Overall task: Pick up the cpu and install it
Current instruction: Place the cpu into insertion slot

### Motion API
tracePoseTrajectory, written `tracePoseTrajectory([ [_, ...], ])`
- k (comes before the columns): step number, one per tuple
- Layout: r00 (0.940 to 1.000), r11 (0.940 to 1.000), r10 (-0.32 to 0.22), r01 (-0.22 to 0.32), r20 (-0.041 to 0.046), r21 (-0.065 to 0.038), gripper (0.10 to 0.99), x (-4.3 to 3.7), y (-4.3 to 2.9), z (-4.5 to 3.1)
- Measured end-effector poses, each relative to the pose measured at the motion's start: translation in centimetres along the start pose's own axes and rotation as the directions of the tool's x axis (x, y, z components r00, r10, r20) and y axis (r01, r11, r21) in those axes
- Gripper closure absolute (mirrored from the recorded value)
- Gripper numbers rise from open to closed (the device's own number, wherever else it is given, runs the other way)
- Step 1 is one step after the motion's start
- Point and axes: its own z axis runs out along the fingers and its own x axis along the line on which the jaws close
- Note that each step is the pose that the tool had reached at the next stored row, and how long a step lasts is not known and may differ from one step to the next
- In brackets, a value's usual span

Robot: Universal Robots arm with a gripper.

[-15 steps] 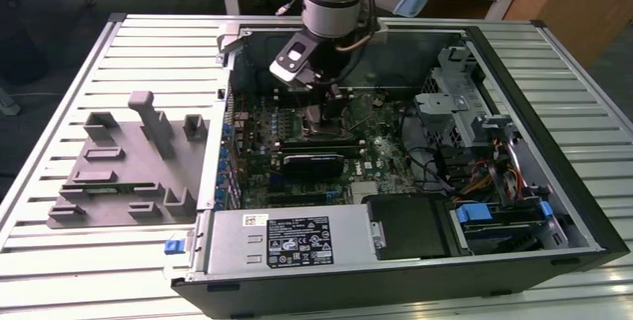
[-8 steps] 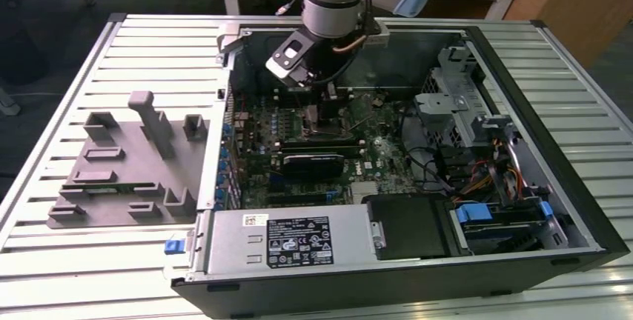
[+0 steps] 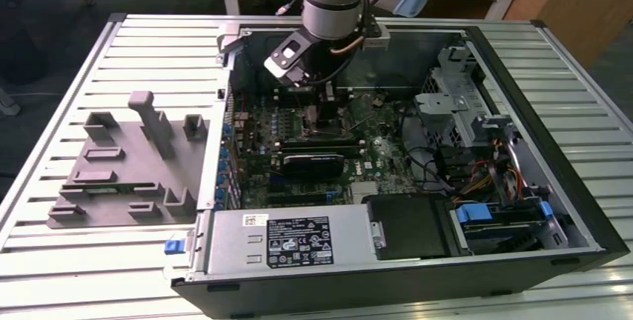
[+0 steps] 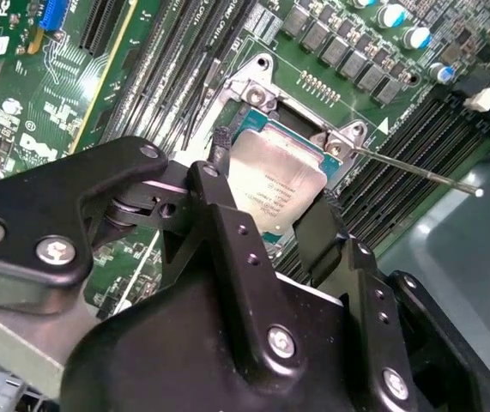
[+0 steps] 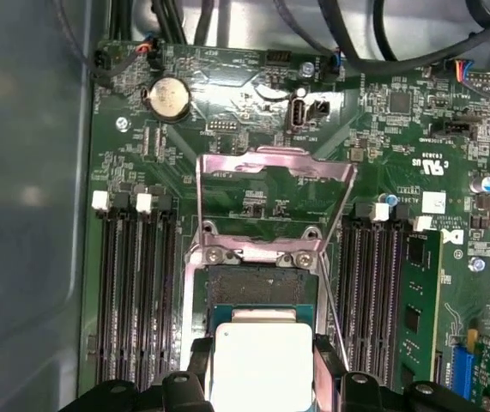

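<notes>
The cpu [image 4: 277, 182], a flat square chip with a shiny silver top, sits between my gripper's [image 4: 266, 196] two black fingers [image 4: 219, 167], which press on its opposite edges. It hangs low over the open socket [image 5: 260, 287] on the green motherboard [image 5: 253, 112]. Part of the socket's dark contact field shows beyond the chip's edge. The metal load plate [image 5: 275, 184] stands flipped up behind the socket. In the first wrist view the cpu [image 5: 262, 365] is flanked by the fingertips [image 5: 198, 359]. In the exterior view the gripper [image 3: 308, 90] reaches down into the computer case [image 3: 514, 68].
Memory slots [image 5: 133, 283] run along both sides of the socket. The thin socket lever [image 4: 416, 176] sticks out sideways. A black block [image 3: 311, 163], a power supply [image 3: 287, 238] and a drive cage [image 3: 475, 112] crowd the case. A grey fixture tray [image 3: 129, 164] lies at the exterior view's left.
</notes>
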Motion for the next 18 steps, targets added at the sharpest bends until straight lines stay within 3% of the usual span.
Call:
tracePoseTrajectory([
  [3,1.0000,0.9999,0.007,-0.007,-0.0007,-0.015,0.541,0.00,0.00,0.10],
  [9,0.9999,0.9980,0.015,-0.015,-0.0005,-0.061,0.541,-0.04,0.00,0.26],
  [18,0.9996,0.9975,0.027,-0.027,-0.0005,-0.065,0.541,-0.23,-0.02,0.75],
])
